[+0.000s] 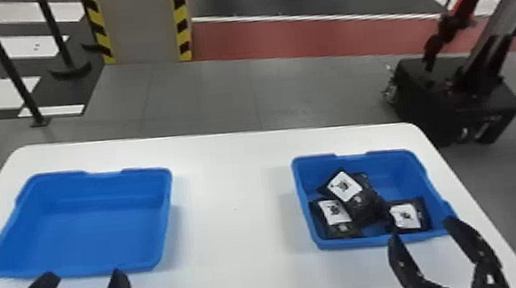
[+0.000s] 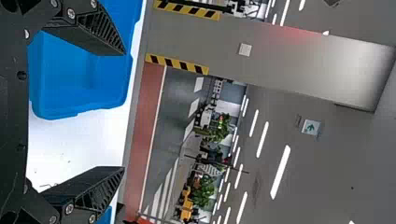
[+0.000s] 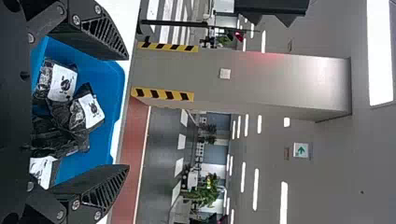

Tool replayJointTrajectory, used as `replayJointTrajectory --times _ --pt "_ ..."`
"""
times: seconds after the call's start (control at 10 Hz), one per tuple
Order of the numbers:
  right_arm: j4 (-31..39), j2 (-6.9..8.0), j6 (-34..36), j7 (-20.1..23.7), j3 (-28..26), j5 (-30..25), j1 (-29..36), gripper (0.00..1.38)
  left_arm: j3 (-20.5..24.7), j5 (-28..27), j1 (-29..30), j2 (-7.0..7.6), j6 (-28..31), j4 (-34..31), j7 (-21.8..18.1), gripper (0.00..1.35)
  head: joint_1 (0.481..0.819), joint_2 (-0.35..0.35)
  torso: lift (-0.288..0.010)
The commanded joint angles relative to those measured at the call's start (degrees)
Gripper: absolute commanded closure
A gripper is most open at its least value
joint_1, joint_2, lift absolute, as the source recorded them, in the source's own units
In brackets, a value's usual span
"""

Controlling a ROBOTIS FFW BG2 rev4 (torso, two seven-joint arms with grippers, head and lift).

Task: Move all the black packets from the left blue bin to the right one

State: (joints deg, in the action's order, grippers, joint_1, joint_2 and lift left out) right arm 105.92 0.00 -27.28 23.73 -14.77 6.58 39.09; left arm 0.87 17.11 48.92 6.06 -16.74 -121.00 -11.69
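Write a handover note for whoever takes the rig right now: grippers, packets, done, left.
Left gripper: open, holding nothing, at the near side of the left blue bin.
Right gripper: open, holding nothing, by the near side of the right blue bin.
Black packets: in the right bin, some overlapping; exact count unclear.
Done: left bin empty.
Left: apparently no transfers; probably just park the arms.

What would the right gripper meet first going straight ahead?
Probably the right bin's near rim, going by the head view, though the right gripper may be high enough to clear it.
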Motion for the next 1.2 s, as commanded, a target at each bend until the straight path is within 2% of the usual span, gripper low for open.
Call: replayJointTrajectory --times 0.0,1.1 --pt "0.18 0.05 0.0 0.0 0.0 0.1 0.0 0.21 0.01 0.02 0.02 0.0 0.0 0.0 0.0 0.16 0.695 -0.122 -0.11" --pt "-0.24 0.05 0.0 0.0 0.0 0.54 0.14 0.21 -0.08 0.55 0.16 -0.09 0.42 0.0 0.0 0.16 0.695 -0.123 -0.11"
